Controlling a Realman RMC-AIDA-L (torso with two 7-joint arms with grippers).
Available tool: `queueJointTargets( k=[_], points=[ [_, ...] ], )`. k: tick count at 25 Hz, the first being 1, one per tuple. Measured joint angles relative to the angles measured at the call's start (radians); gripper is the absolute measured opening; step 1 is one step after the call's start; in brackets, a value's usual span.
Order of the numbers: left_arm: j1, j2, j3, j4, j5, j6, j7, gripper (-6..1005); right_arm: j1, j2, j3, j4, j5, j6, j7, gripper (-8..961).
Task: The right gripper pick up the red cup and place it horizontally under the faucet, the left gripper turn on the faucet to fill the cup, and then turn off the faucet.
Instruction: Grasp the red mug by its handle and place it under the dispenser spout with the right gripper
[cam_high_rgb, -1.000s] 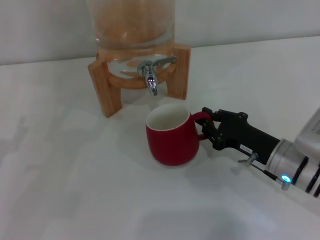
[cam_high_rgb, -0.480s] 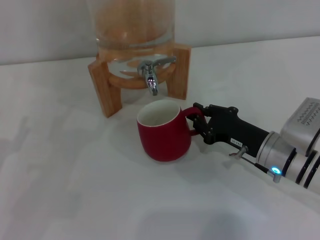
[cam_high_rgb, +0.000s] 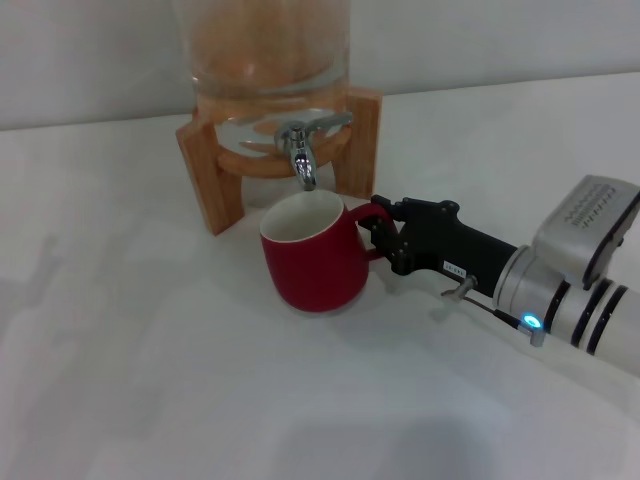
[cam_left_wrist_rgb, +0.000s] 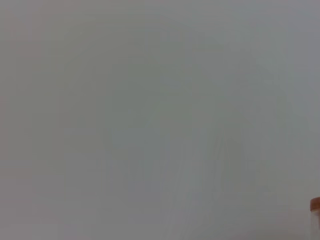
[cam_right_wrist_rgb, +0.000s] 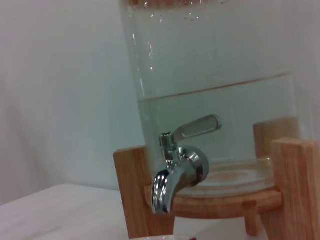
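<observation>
Right hand (cam_high_rgb: 375, 238) clenched on red cup (cam_high_rgb: 312, 252) handle, frame centre; cup upright, rim just below the faucet (cam_high_rgb: 300, 148) spout. Left hand unseen.

Black right gripper (cam_high_rgb: 378, 230), silver arm, blue light.

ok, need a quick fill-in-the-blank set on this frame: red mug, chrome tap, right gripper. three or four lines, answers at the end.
1. The right gripper, a black claw, grips the squat dark-red ceramic cup by its ____.
2. The cup's opening sits right below the spout of the shiny chrome faucet, which is fixed to a glass dispenser in a ____ stand.
3. The cup's inside is cream-white and looks ____ of water.
4. The left gripper is ____ in the head view.

Answers: handle; wooden; empty; absent
</observation>
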Motion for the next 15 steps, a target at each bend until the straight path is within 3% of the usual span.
queueJointTargets(
  k=[15],
  points=[
    [-0.002, 0.0, 0.0, 0.0, 0.001, 0.003, 0.0, 876, 0.039, 0.001, 0.017, 0.009, 0.01, 0.036, 0.002, 173]
  ],
)
